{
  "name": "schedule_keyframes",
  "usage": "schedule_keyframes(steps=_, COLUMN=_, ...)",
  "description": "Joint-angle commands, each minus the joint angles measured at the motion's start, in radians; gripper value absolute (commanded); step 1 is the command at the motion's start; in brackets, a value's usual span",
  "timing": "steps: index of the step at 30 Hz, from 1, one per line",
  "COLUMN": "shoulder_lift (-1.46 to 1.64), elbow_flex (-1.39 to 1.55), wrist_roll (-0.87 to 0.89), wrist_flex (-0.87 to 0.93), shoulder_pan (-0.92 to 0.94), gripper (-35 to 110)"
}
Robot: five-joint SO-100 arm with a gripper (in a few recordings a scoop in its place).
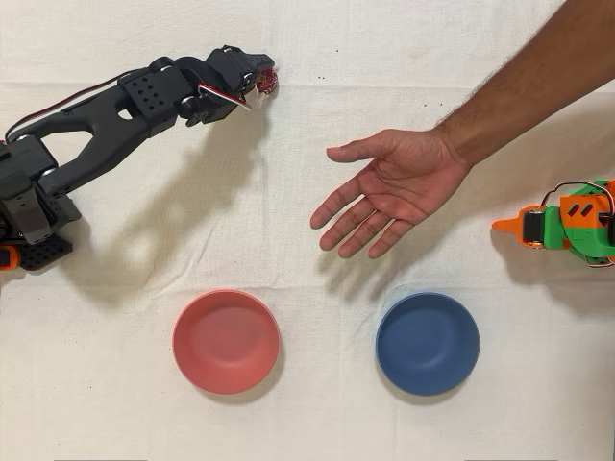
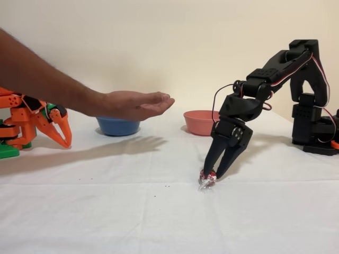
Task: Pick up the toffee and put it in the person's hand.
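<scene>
Where the white surface (image 2: 159, 211) lies nearest me in the fixed view, the toffee (image 2: 207, 179) sits between the still-open tips of the black arm's end effector (image 2: 211, 175), touching the cloth or barely off it; I cannot tell which. So the grasp is not made yet; closing, lift and carry are left. Beyond the toffee and to its left, the hand (image 2: 135, 104) waits palm up, well apart from it. Farther back than the hand stand the red bowl (image 2: 201, 121) and blue bowl (image 2: 117, 126).
</scene>
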Motion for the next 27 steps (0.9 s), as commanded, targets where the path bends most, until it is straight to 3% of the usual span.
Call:
schedule_keyframes(steps=1, shoulder_lift=0.037, elbow_flex=-0.069, wrist_roll=-0.029, wrist_flex=0.009, shoulder_pan=-0.009, gripper=17)
schedule_keyframes(steps=27, shoulder_lift=0.078, elbow_flex=-0.049, wrist_roll=-0.127, wrist_flex=0.003, shoulder_pan=0.003, gripper=0)
